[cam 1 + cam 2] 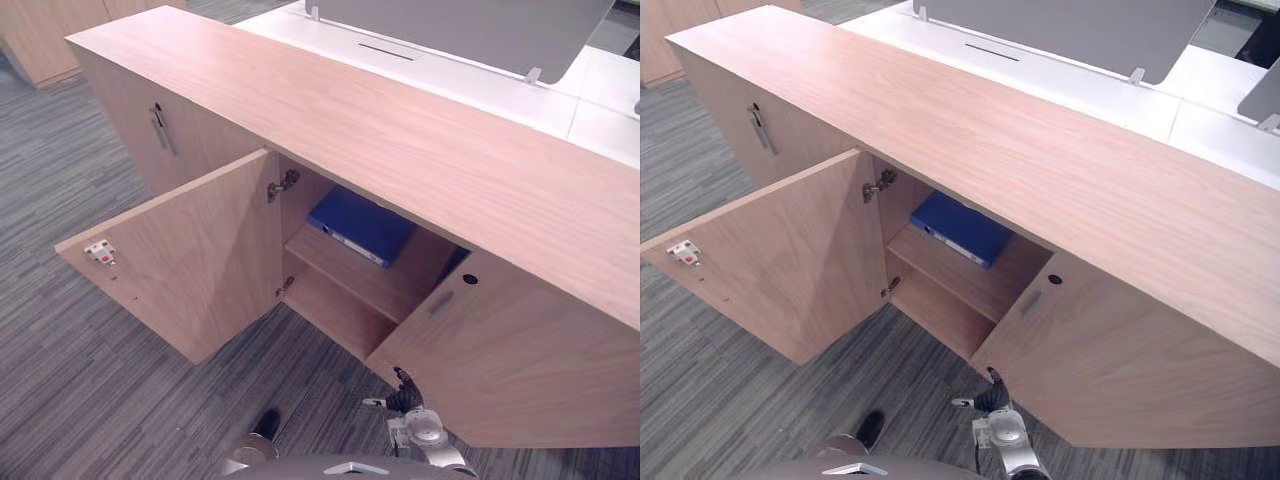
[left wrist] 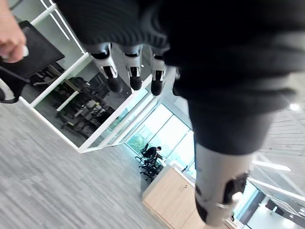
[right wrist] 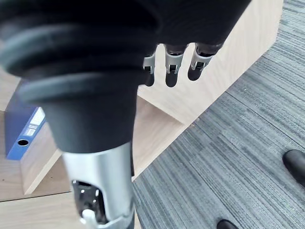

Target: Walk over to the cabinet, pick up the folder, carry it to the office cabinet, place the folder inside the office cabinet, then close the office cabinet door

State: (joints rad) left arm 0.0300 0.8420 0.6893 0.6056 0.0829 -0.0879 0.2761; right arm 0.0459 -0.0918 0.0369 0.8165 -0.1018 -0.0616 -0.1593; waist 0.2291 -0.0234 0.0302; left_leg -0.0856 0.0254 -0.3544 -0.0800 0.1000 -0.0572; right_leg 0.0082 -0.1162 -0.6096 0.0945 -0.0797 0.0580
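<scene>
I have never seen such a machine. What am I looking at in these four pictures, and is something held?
This is a walking robot shaped like a person. Two pictures come from the camera on its head, looking down at an open wooden cabinet. A blue folder lies on the upper shelf inside. The other two pictures come from cameras on the wrists, each looking along its own hand. The left hand and the right hand both hang with fingers relaxed and hold nothing. The left wrist picture also catches a person's hand at its edge.
</scene>
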